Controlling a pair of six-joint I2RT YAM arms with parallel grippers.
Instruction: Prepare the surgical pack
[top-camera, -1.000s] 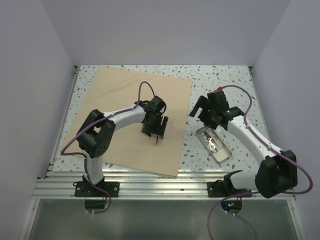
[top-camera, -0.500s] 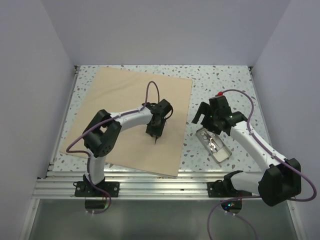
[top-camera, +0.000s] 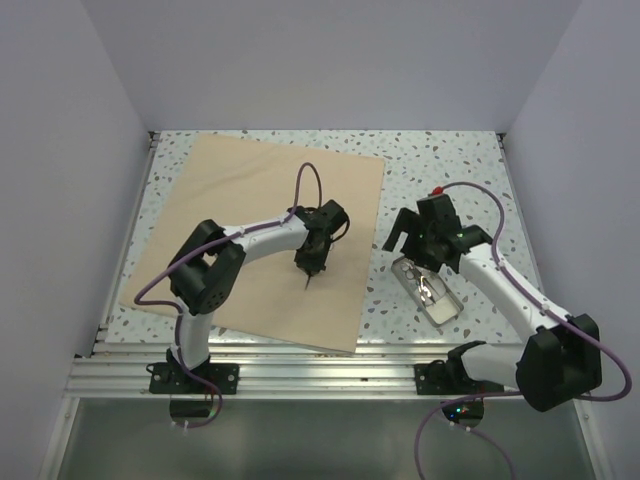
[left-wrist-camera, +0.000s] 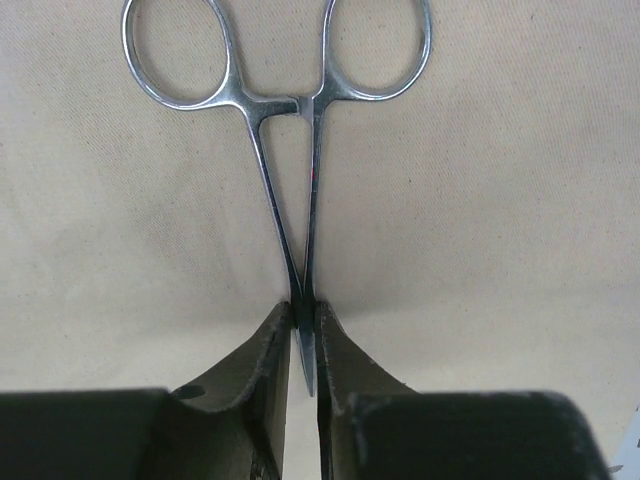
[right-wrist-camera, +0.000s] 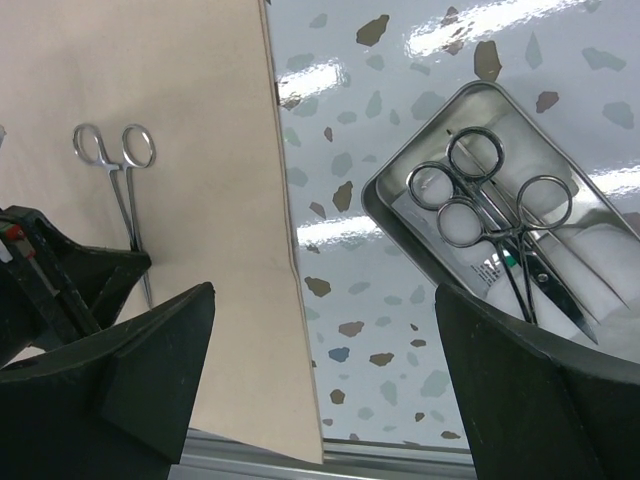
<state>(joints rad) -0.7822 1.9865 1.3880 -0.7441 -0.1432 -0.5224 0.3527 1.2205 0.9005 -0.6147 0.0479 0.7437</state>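
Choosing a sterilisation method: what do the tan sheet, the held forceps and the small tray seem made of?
Tan sheet: matte, with a fine weave-like texture; cloth or crepe paper, can't tell which. Forceps: polished steel, bright glints. Tray: shiny metal, reflective walls.

The left arm (top-camera: 250, 240) is stretched forward and bent at the elbow. The left gripper (left-wrist-camera: 303, 312) is pointed down, and its fingers (left-wrist-camera: 270, 350) are squeezed tight on the tips of thin metal forceps (left-wrist-camera: 300, 103). The right arm (top-camera: 500, 285) is stretched forward too. The right gripper (right-wrist-camera: 320, 320) is spread wide, with nothing held between its fingers (right-wrist-camera: 150, 350).
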